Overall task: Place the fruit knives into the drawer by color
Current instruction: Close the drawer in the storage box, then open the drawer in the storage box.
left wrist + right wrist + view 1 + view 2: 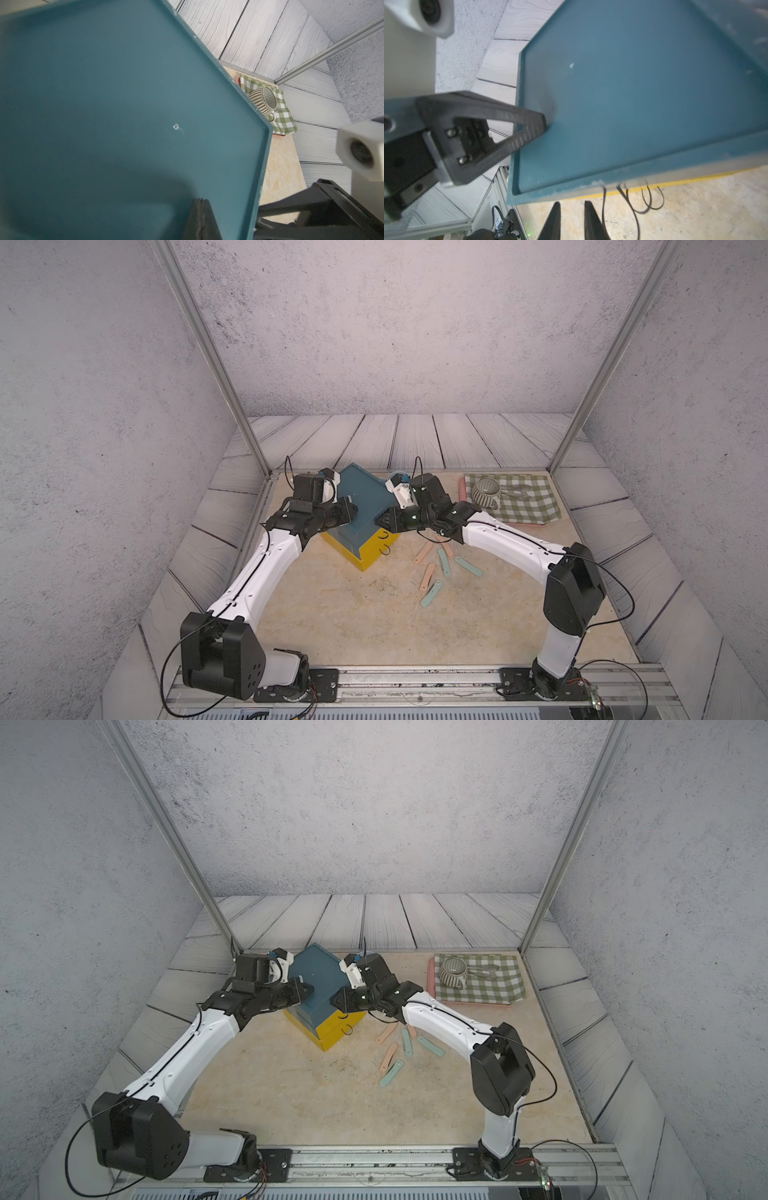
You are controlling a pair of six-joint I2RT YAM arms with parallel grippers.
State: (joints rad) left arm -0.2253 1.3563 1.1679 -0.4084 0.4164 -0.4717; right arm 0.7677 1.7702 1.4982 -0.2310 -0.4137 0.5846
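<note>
Left gripper [200, 204]: fingers pressed flat together, nothing between, tip down on teal top of drawer [108, 99], just inside raised rim. Same contact visible from right wrist view.

Right gripper [572, 209]: fingers parted by a narrow gap, empty, hanging just off drawer front, low beside top tier's edge. Black pulls [636, 199] just beside one finger; touching or not, cannot tell.

Drawer between both grippers, turned corner-first toward arm bases. Teal tier over two yellow tiers, yellow fronts flush in both top views. Top tier front hidden behind right gripper in top views.

Six knives [444, 561] loose on table [353, 614], near right gripper on its base side, beside right forearm [498, 537], well apart from left gripper. Three peach, three mint, fanned out. Closest to right gripper: peach knife [445, 546], partly under right forearm. Farthest out: mint knife [431, 592], just beside another peach one.

Beyond right gripper, on side away from drawer: striped cup [485, 492] upright on checked cloth [528, 506], metal utensil [515, 489] just beside cup.
</note>
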